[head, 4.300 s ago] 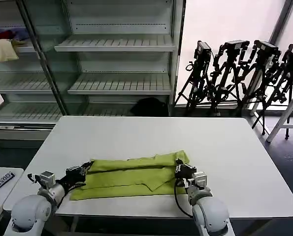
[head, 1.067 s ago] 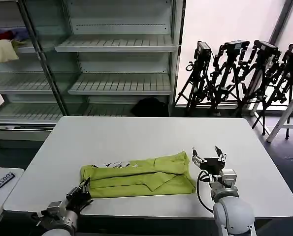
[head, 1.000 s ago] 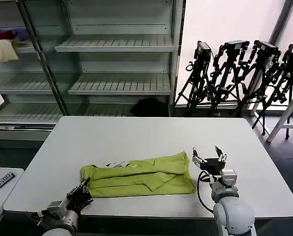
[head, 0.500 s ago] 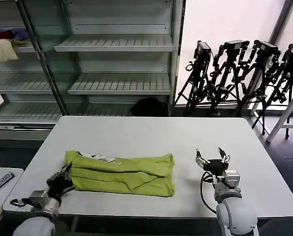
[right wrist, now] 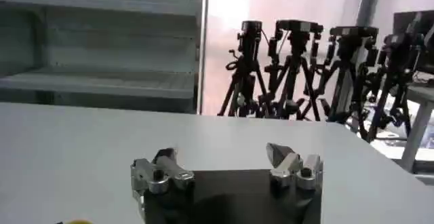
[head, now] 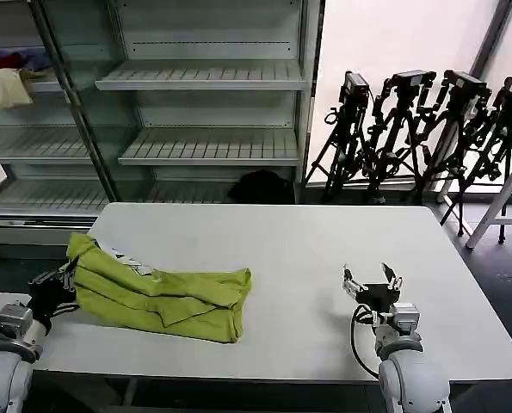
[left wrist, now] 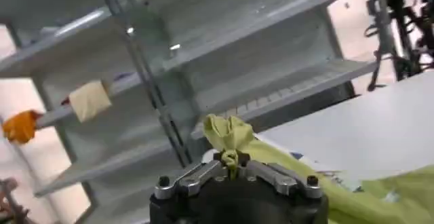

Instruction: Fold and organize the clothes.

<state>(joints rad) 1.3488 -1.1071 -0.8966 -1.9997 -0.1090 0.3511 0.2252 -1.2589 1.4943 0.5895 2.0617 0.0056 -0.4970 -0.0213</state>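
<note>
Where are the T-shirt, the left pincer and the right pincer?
T-shirt point(head: 165, 297), head view, middle of the folded body.
Left pincer point(left wrist: 231, 166), left wrist view, between fingertips.
Right pincer point(head: 372, 281), head view, between fingertips.

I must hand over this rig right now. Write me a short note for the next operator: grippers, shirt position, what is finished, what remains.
Left gripper: shut on the T-shirt, pinching a bunched end at the table's left edge.
Right gripper: open, holding nothing, over the table's right part, apart from the shirt.
T-shirt: folded into a long strip on the table's left side, left end lifted, printed graphic partly showing.
Done: lengthwise folds.
Left: probably fold the strip shorter, then set it down tidy.
</note>
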